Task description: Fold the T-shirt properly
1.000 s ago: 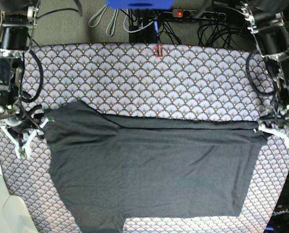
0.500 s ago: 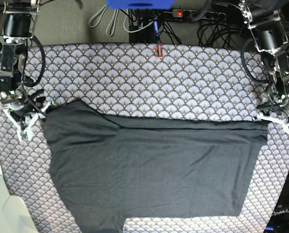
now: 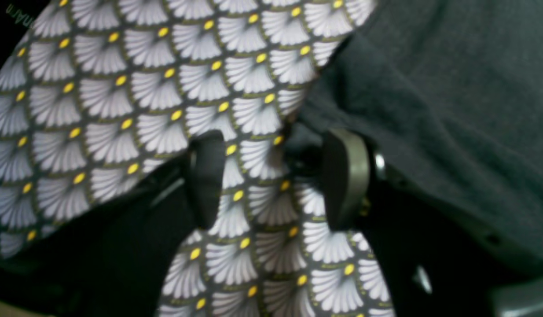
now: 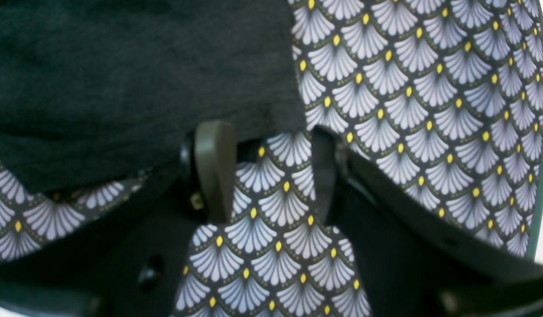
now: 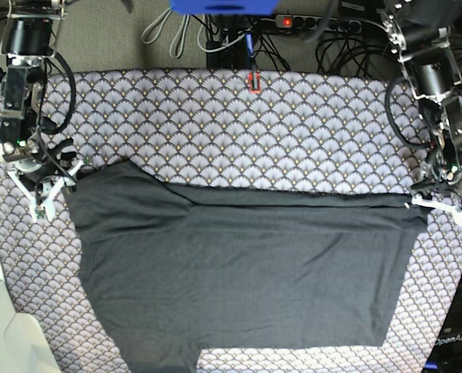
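Table is covered by a scallop-patterned grey tablecloth [image 5: 293,132], white fan shapes with yellow dots, lying flat and reaching nearly every edge in the base view. The T-shirt [image 5: 246,272] lies directly on it, dark charcoal, spread flat over the near centre; its top strip is folded over along a straight horizontal edge, one sleeve juts toward the far left corner, another runs off the near edge. Bare cloth shows along the far half and down both sides. Wrist views show shirt edge on cloth.
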Tool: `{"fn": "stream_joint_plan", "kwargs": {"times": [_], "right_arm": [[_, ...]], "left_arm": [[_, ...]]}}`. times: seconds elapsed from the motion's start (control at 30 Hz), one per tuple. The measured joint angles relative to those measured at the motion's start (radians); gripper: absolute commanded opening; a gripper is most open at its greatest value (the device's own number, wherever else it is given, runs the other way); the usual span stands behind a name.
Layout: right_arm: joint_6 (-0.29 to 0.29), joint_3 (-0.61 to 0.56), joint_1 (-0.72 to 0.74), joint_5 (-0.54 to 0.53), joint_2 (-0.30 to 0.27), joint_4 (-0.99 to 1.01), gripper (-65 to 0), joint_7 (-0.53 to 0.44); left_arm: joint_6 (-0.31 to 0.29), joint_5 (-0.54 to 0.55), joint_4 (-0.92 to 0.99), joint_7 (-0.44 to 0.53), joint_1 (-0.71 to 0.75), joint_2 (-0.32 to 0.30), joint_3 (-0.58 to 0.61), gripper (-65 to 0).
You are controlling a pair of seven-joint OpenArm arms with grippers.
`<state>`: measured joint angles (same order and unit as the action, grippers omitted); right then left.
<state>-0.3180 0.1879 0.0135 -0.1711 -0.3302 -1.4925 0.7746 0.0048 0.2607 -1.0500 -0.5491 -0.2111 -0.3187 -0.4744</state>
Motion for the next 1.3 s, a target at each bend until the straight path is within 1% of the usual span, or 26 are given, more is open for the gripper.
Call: {"fn": "stream_joint_plan", "kwargs": {"times": [0.13, 0.23, 0.33, 0.53, 0.8, 0.93, 1.3], "right_arm": [[0.0, 0.0, 0.0, 0.0, 0.0, 0.0, -35.8, -0.001], [0.0, 0.0, 0.0, 0.0, 0.0, 0.0, -35.8, 0.002], [0.0, 0.0, 0.0, 0.001, 0.0, 0.0, -35.8, 0.003], [0.0, 0.0, 0.0, 0.001, 0.0, 0.0, -35.8, 0.003], [0.0, 0.0, 0.0, 0.003, 0.0, 0.0, -35.8, 0.003], [0.0, 0.0, 0.0, 0.003, 0.0, 0.0, -35.8, 0.002], [0.0, 0.0, 0.0, 0.003, 0.0, 0.0, -35.8, 0.003]], "left_arm": [[-0.001, -0.002, 0.003, 0.001, -0.014, -0.002, 0.079, -30.4], [-0.008, 0.005, 0.002, 0.001, -0.024, 0.003, 0.098, -30.4], [0.003, -0.002, 0.003, -0.001, -0.028, 0.0, 0.097, -30.4], [-0.001, -0.002, 0.003, 0.0, -0.045, -0.002, 0.092, -30.5], [0.0, -0.003, 0.076, 0.002, -0.036, -0.002, 0.09, -30.6], [-0.001, -0.002, 0.097, 0.053, -0.036, 0.0, 0.09, -30.6], [-0.001, -0.002, 0.114, 0.064, -0.039, 0.0, 0.091, -31.4]]}}
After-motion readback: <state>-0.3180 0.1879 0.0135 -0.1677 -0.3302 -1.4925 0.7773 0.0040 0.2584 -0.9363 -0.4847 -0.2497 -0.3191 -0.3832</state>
